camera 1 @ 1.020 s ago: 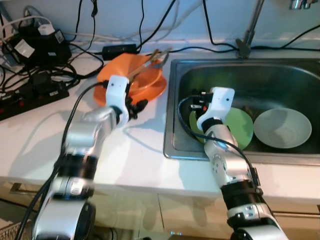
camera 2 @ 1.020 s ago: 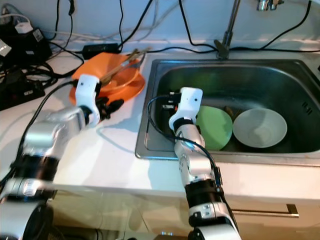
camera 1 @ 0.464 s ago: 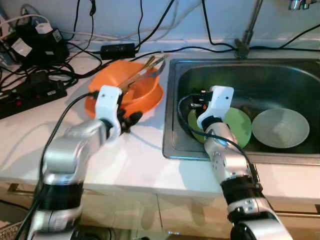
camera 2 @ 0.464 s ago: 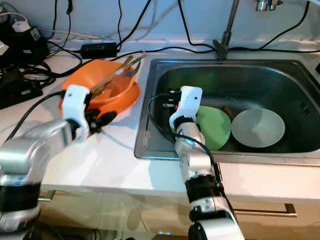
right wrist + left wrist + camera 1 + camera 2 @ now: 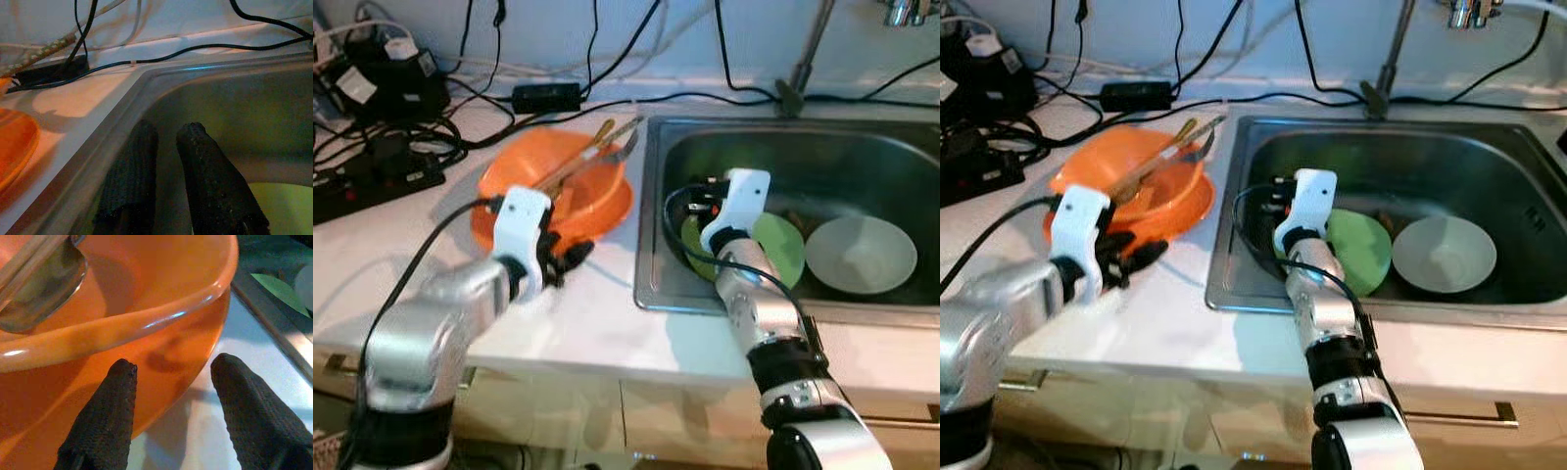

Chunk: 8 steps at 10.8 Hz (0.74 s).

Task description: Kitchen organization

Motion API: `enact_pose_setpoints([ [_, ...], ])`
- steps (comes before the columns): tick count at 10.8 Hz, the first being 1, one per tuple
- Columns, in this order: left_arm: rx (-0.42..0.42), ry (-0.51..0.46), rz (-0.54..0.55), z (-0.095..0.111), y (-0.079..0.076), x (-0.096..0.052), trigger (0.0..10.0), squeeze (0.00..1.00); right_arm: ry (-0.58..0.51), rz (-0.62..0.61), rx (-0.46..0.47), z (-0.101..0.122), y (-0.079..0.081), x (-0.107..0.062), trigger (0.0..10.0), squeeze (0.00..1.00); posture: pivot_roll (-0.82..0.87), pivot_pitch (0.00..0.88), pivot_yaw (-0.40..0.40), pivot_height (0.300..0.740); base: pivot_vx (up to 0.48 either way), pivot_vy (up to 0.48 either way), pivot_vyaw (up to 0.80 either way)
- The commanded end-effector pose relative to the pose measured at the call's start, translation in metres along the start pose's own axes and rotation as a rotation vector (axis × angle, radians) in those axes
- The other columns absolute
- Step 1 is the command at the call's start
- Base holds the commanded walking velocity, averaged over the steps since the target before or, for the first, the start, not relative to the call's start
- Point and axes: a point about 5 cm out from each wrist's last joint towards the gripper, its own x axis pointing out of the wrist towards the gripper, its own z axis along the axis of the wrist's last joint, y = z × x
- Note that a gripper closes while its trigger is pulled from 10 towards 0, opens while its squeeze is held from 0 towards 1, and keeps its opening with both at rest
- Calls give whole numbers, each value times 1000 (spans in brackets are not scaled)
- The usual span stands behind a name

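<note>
in sink (image 5: 901, 157): green plate (image 5: 781, 245), grey bowl (image 5: 860, 255); orange bowl (image 5: 563, 186) holds utensils (image 5: 592, 157).

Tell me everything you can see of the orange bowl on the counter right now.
The orange bowl is glossy, plastic-looking, with a rounded rim. It sits upright in an orange plate on the white counter, left of the sink. Utensils lean in it, their ends sticking out over the far rim. The left gripper is open just in front of the dishes, touching them.

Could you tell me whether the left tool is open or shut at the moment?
Open: the left tool has a wide gap between its fingers, near the orange bowl's rim.
</note>
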Motion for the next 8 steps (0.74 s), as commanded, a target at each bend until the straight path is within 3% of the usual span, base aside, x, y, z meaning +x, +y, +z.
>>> enact_pose_setpoints([
  [1,-31,100,-26,-18,-2,-1,10000,0,22,3,10,-6,0,-1,10000,0,263,98,19,740,0,0,0],
  [6,-7,135,-8,-26,-2,-28,10000,0,22,27,5,-5,3,3,10000,0,274,88,-2,740,0,0,0],
  [8,25,91,31,-22,-1,-25,10000,0,23,33,4,-5,4,5,10000,0,275,76,-7,740,0,0,0],
])
